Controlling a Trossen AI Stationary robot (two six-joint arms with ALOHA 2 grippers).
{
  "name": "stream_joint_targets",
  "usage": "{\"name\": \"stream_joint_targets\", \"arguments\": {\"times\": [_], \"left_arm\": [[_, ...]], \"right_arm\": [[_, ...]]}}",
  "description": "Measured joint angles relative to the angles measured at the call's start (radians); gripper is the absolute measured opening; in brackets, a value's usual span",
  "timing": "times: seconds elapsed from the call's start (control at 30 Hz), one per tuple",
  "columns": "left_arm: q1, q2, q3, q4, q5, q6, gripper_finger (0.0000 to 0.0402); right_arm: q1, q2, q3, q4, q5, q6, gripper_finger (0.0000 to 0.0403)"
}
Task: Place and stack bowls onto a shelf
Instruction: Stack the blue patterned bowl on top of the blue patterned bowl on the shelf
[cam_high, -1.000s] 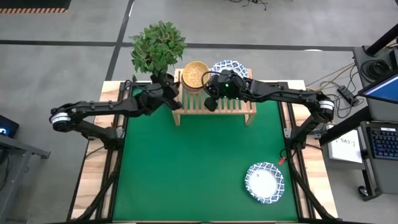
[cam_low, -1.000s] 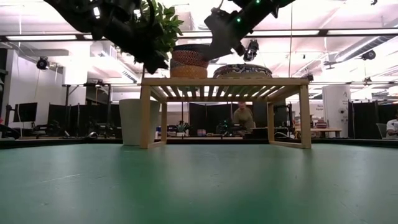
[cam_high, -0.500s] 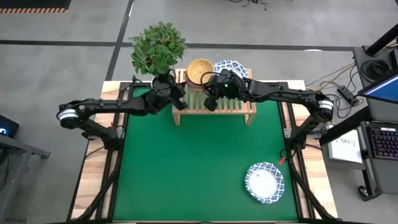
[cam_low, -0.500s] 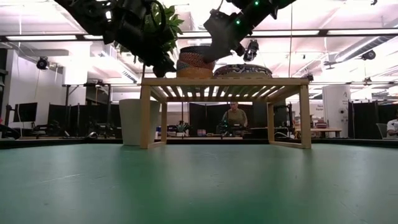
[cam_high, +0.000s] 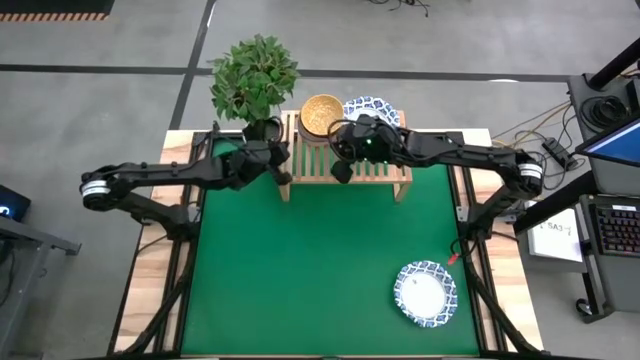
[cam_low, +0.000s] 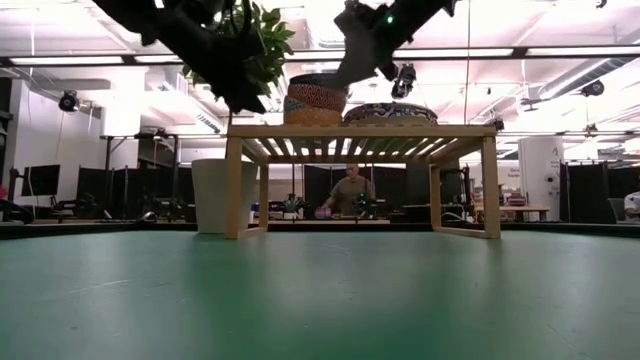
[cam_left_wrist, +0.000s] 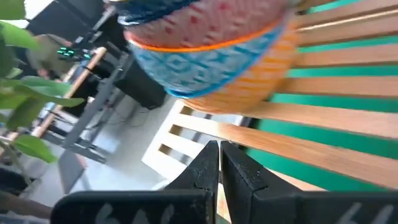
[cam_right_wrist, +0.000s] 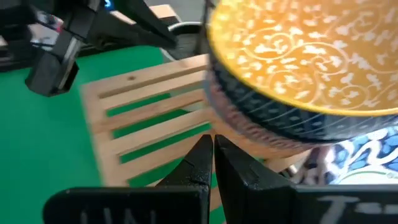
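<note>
The green-covered table (cam_high: 320, 260) is seen from above with the shelf (cam_high: 345, 170) standing at its far edge, beside a potted plant (cam_high: 254, 75). A stack of small bowls (cam_high: 322, 114), yellow-orange inside at the top, is set on the shelf's left part, and a stack of white blue-rimmed bowls (cam_high: 374, 108) is placed just beside it to the right. One more blue-rimmed bowl (cam_high: 425, 293) is left on the table near the front right corner, well apart from the shelf. The left gripper (cam_high: 283, 172) is held at the shelf's left end, fingers pressed together on nothing. The right gripper (cam_high: 341, 170) is held over the shelf's middle, likewise closed and empty.
</note>
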Motion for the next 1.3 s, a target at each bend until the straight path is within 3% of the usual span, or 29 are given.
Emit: {"name": "stream_joint_targets", "arguments": {"times": [0.3, 0.5, 0.8, 1.03, 1.3], "left_arm": [[-0.221, -0.090, 0.000, -0.163, 0.042, -0.160, 0.0000], [-0.391, -0.124, 0.000, -0.189, 0.054, -0.241, 0.0000], [-0.541, -0.121, -0.001, -0.191, 0.053, -0.320, 0.0000], [-0.595, -0.117, -0.001, -0.188, 0.053, -0.402, 0.0000], [-0.662, -0.098, -0.002, -0.188, 0.052, -0.509, 0.0000]], "right_arm": [[0.156, -0.116, 0.000, -0.177, -0.015, 0.191, 0.0009], [0.296, -0.177, 0.000, -0.358, -0.210, 0.509, 0.0009], [0.570, -0.112, -0.004, -0.600, -0.229, 0.985, 0.0016], [0.703, 0.004, -0.007, -0.786, -0.230, 1.280, 0.0089], [0.791, 0.191, -0.007, -0.805, -0.278, 1.417, 0.0182]]}}
